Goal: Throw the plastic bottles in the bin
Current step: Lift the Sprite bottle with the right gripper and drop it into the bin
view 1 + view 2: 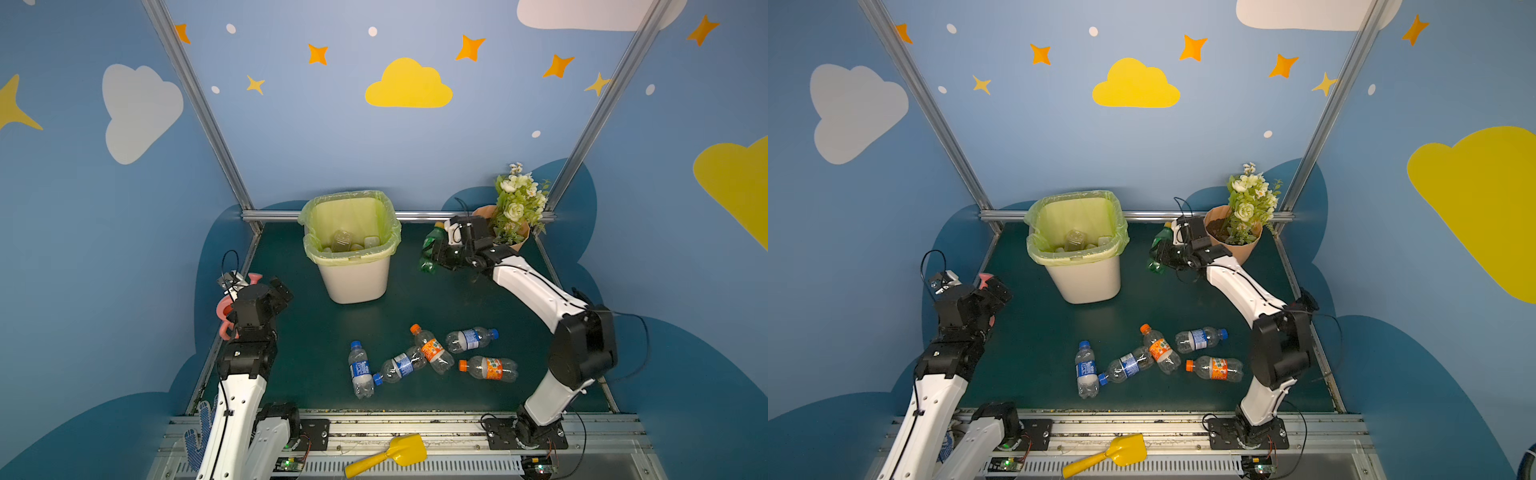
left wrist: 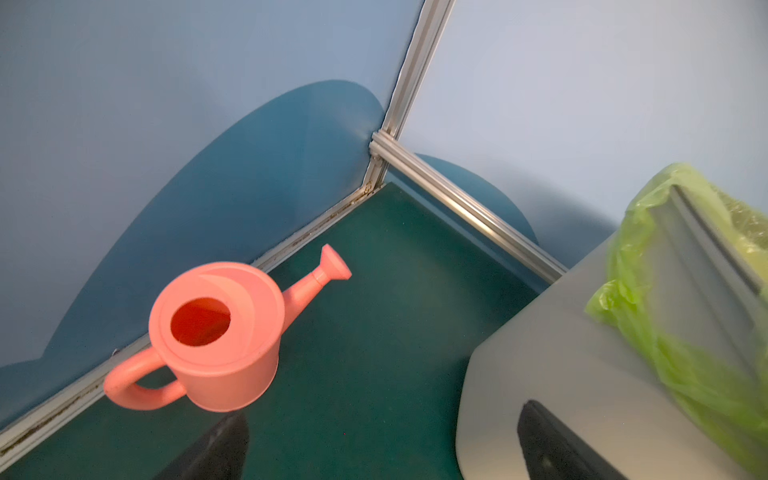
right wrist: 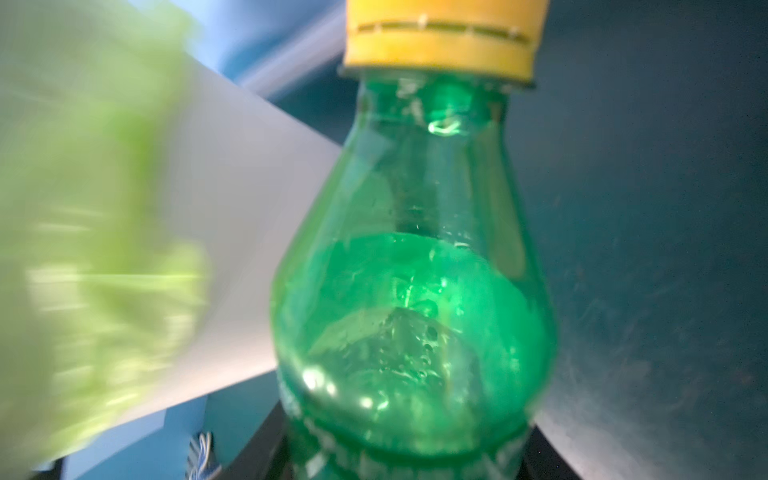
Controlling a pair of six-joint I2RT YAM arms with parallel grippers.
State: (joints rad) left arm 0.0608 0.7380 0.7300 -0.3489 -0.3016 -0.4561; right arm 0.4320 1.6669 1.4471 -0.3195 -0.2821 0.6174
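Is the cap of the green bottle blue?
No: in the right wrist view, the green bottle wears a yellow cap.

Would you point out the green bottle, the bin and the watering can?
green bottle [image 3: 415,291], right wrist view, its body.
bin [image 1: 357,278], in a top view, its front wall.
watering can [image 2: 224,374], left wrist view, its side wall.

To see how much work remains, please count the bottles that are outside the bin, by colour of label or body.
Blue-label bottles: 3
Orange-label bottles: 2
Green bottle: 1, held in the right gripper
Total outside the bin: 6
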